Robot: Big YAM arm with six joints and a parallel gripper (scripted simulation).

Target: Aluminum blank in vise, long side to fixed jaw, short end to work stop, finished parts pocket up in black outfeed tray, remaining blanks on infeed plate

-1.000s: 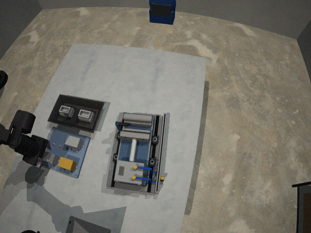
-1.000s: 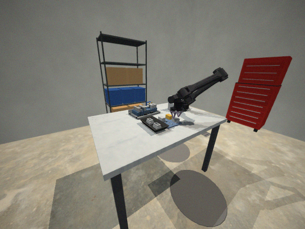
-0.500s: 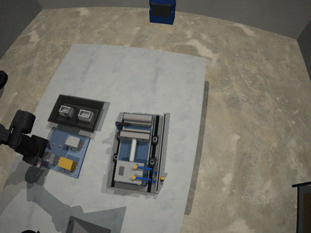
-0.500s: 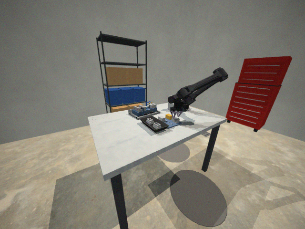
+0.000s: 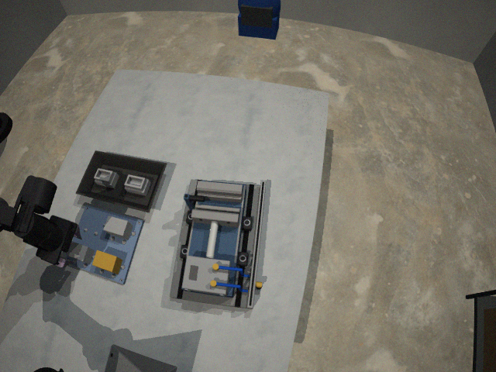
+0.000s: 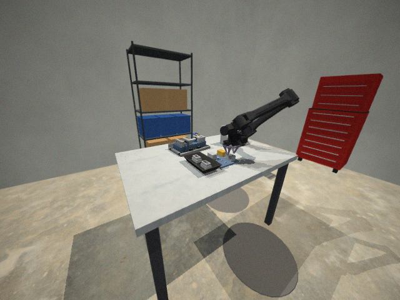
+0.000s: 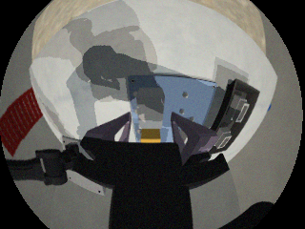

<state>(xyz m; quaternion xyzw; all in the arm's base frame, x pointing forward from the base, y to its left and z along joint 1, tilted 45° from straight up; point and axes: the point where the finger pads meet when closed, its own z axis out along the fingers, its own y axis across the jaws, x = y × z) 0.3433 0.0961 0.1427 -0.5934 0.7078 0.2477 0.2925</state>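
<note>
My gripper (image 5: 68, 259) (image 6: 231, 149) (image 7: 151, 115) is open and hangs low over the near left end of the blue infeed plate (image 5: 134, 240) (image 6: 225, 162) (image 7: 191, 98). A gray blank (image 5: 83, 253) (image 6: 231, 157) lies just under the fingers, not gripped. A yellow brass blank (image 5: 107, 260) (image 6: 221, 152) (image 7: 149, 134) and a second gray blank (image 5: 115, 225) (image 6: 212, 155) also lie on the plate. Two pocketed finished parts (image 5: 105, 177) (image 5: 136, 184) sit pocket up in the black outfeed tray (image 5: 90, 168) (image 6: 194, 164). The vise (image 5: 218, 240) (image 6: 189, 143) stands to the right. I cannot tell what lies in its jaw gap.
The fixed jaw (image 5: 220, 187) is at the vise's far end, with the dark work stop rod (image 5: 196, 197) beside it. The hoses (image 5: 230, 276) are at the near end. A shelf rack (image 6: 161, 97) and a red tool cabinet (image 6: 339, 119) stand off the table.
</note>
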